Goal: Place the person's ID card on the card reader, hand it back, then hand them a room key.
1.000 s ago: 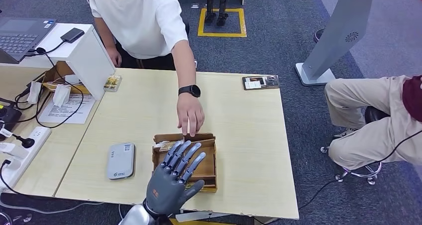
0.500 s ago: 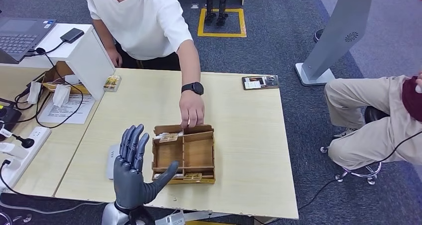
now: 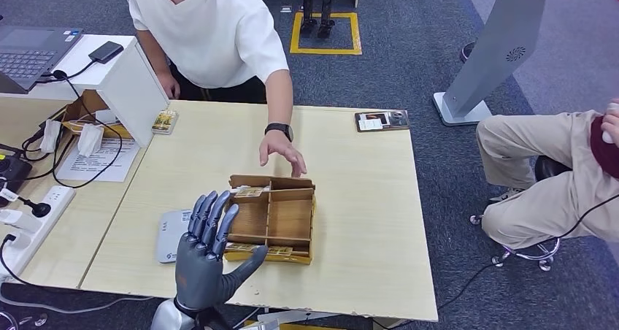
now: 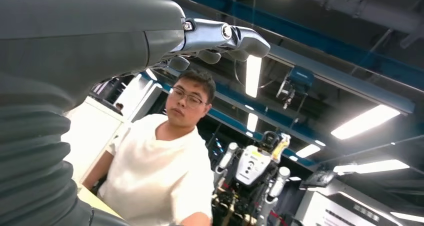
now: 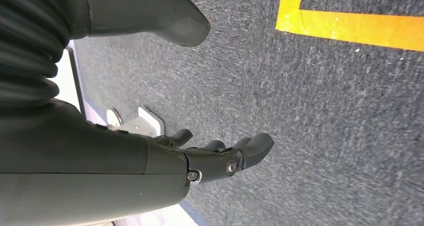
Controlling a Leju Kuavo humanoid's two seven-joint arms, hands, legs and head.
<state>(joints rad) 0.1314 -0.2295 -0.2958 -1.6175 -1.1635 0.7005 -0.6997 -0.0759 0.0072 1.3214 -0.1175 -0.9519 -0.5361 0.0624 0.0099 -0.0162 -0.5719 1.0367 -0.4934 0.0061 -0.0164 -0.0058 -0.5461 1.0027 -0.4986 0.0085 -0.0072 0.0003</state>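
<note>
The left robot hand [image 3: 203, 253] is raised above the near edge of the bench [image 3: 365, 220], fingers spread wide and pointing away from the robot, nothing held in it. It is positioned between the card reader [image 3: 174, 236] and the wooden tray [image 3: 271, 218], partly overlapping both in the head view; it touches neither. This open, upright posture is judged to be a ready pose, suited to receiving a card or reaching into the tray.

The right robot hand [image 5: 220, 158] is seen hanging over the grey carpet beside a yellow floor marking [image 5: 350, 21], fingers loosely extended and holding nothing (it appears parked out of the work).

The card reader, a flat pale grey unit, lies on the bench just beside the tray on the robot's left. No card is seen on it. The tray is divided into compartments; cards [image 3: 252, 192] are lodged in its far-left compartment and along its near edge, presumably room keys kept within reach of the left arm. Which item, if any, is the ID card cannot be told.

The person's hand [image 3: 283, 155], a dark watch [image 3: 279, 130] on the wrist, is held just beyond the tray's far edge, palm down and apparently empty. The task is judged to be at an early stage.
</note>
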